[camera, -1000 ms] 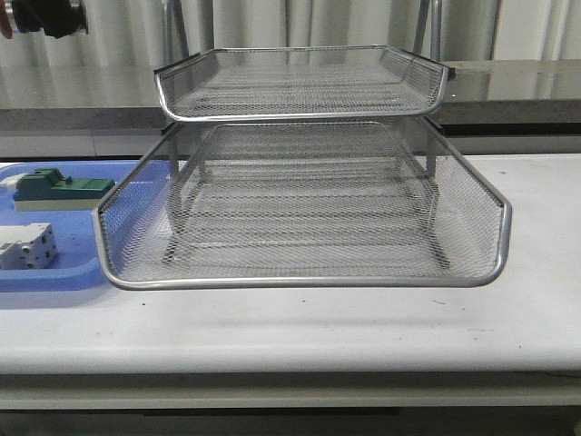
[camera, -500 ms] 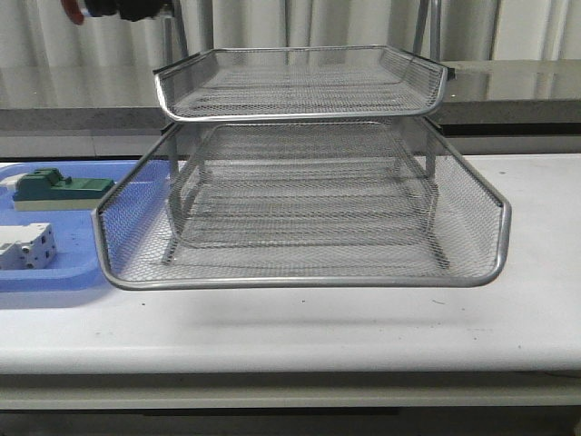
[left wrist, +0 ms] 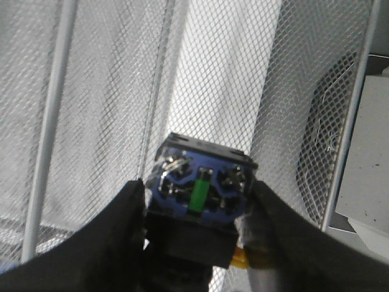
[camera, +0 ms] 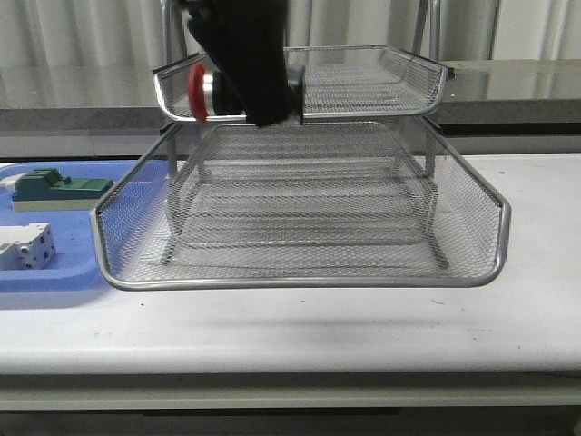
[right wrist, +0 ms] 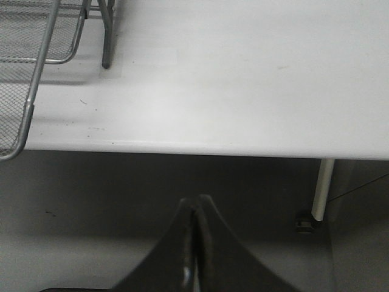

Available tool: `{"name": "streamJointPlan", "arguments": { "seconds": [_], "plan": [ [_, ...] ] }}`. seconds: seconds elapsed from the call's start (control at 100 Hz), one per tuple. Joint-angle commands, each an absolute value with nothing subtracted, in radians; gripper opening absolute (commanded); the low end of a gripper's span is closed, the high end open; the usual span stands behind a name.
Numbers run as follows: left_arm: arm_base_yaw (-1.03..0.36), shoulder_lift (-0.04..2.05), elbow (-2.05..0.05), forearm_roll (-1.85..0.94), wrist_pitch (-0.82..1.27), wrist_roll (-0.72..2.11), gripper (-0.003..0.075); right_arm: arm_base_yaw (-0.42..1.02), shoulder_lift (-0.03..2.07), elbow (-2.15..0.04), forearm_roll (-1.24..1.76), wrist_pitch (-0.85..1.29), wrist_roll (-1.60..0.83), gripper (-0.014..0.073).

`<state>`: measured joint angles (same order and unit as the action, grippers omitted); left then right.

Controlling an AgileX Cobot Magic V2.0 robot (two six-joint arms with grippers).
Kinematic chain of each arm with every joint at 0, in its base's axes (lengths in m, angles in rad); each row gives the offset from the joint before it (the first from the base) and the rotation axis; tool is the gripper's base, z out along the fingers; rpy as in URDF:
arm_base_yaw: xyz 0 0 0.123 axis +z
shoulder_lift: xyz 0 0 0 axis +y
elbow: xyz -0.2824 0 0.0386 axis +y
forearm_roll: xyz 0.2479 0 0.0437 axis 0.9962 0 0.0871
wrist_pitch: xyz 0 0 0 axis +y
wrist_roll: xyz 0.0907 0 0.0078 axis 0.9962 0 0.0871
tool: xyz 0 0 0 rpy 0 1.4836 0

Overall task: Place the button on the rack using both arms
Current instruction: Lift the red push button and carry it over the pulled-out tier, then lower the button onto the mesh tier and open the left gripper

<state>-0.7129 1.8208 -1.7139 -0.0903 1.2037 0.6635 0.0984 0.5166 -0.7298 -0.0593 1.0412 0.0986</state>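
Observation:
The silver wire-mesh rack (camera: 300, 272) stands in the middle of the white table. My left arm, a dark blurred shape, hangs in front of the rack's upper tier on its left side. Its gripper (camera: 250, 91) is shut on the button (camera: 201, 92), whose red cap points left. In the left wrist view the button's blue rear block (left wrist: 200, 191) sits between the two black fingers (left wrist: 121, 225), above the rack's mesh (left wrist: 109, 91). My right gripper (right wrist: 196, 204) is shut and empty, beyond the table's front edge; the rack's corner (right wrist: 27, 103) shows in that view.
A flat blue tray (camera: 54, 272) lies on the table left of the rack. It holds a green-topped block (camera: 56, 189) and a white block (camera: 25, 247). A grey ledge and curtains run behind the rack.
My left arm has come down and to the right from the top left corner. It now hangs with the button in front of the rack's upper tier.

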Motion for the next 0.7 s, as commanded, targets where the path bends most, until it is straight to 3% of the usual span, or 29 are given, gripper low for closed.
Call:
{"name": "streamJointPlan", "arguments": {
  "seconds": [0.0,0.1,0.17,0.44,0.69],
  "plan": [
    [-0.733,1.816,-1.738,-0.101,1.152,0.654,0.0044,0.095,0.523,-0.763,-0.078,0.988,0.098,-0.0068],
    [-0.737,1.861,-1.738,-0.101,1.137,0.654,0.0058,0.095,0.523,-0.763,-0.078,0.988,0.098,-0.0068],
    [-0.737,1.889,-1.738,-0.101,1.137,0.654,0.0113,0.095,0.523,-0.763,-0.078,0.988,0.098,-0.0068],
    [-0.737,1.906,-1.74,-0.101,1.13,0.654,0.0526,0.095,0.523,-0.763,-0.078,0.988,0.098,-0.0068],
    [-0.737,1.906,-1.747,-0.101,1.155,0.654,0.0554,0.095,0.523,-0.763,-0.078,0.988,0.098,-0.0068]
  ]
}}
